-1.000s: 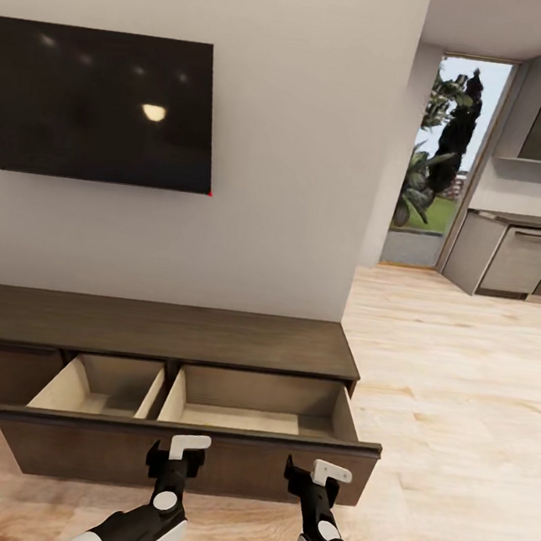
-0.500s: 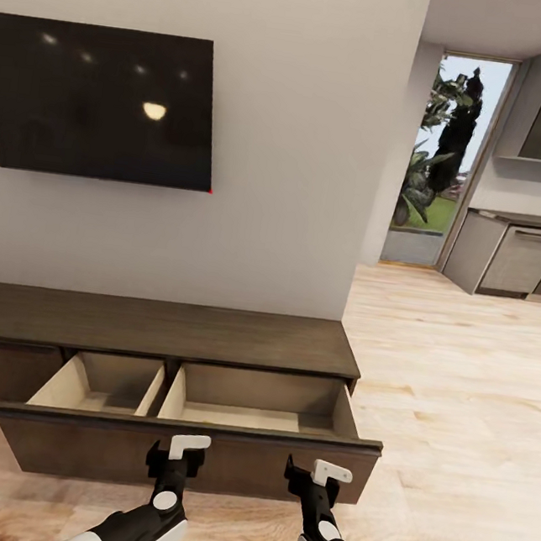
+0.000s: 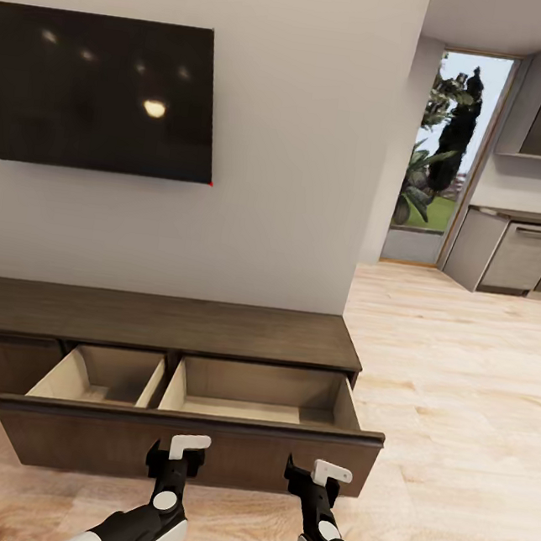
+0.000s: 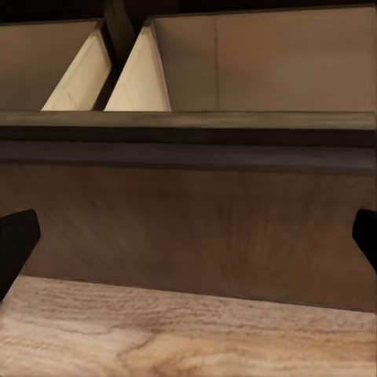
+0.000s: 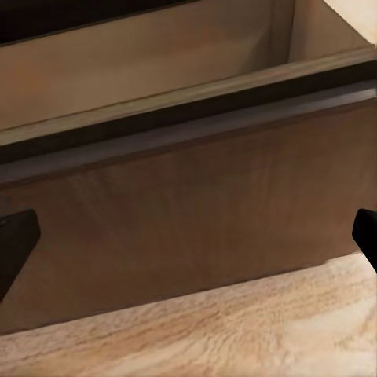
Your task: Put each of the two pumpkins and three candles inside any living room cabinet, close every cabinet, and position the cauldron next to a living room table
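Since the earlier frames the whole head view has slid a little: the television [image 3: 102, 93] and the cabinet [image 3: 162, 323] sit slightly higher in the picture, which is the camera shifting, while both hands hold the same spots low in the frame.

Straight ahead of both hands stands the cabinet, long, low and dark brown, against the grey wall [image 3: 298, 181]. Its wide drawer [image 3: 185, 450] is pulled out, and the dark front panel lies just beyond the fingertips. Past that panel, farther from the hands, two pale beige compartments show, split by a slanted divider [image 3: 155, 383]; what can be seen of their floors is bare.

The left hand [image 3: 186, 445] hovers before the front panel, below the divider. In its wrist view its dark fingertips [image 4: 17, 243] sit at opposite edges of the picture, so it is released and holds nothing. The right hand [image 3: 324, 472] hovers before the panel's right end, near the drawer's corner, likewise spread wide and bare. Neither hand touches the wood. Pale plank floor [image 3: 458, 395] runs under both hands and off toward the kitchen units [image 3: 517, 258] far to the right.
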{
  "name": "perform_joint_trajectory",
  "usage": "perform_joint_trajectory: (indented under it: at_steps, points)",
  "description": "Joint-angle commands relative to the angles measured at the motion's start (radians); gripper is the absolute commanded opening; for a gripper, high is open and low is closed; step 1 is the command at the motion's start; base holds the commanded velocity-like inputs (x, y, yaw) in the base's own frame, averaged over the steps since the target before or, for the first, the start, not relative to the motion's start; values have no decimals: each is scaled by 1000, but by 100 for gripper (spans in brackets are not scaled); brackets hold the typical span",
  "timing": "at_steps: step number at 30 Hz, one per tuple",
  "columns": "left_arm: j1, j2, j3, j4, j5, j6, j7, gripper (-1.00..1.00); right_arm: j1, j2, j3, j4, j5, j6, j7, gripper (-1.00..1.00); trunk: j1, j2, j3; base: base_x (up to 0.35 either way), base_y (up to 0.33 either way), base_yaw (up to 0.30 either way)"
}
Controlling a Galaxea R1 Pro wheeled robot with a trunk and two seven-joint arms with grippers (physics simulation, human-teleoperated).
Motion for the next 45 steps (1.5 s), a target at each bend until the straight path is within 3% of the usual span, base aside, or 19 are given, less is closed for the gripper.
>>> perform_joint_trajectory:
  at_steps: [1,34,45]
  points:
    - [-1,0,-9,0,9,-6,5,100,-1,0,9,0,-7,-4,-6,100,4,-8,-4,0,0,0]
    - [-1,0,-9,0,9,-5,0,100,-1,0,9,0,-6,-3,-5,100,130,-239,-108,0,0,0]
    - [-1,0,-9,0,9,-5,3,100,-1,0,9,0,-6,-3,-5,100,138,-253,-114,0,0,0]
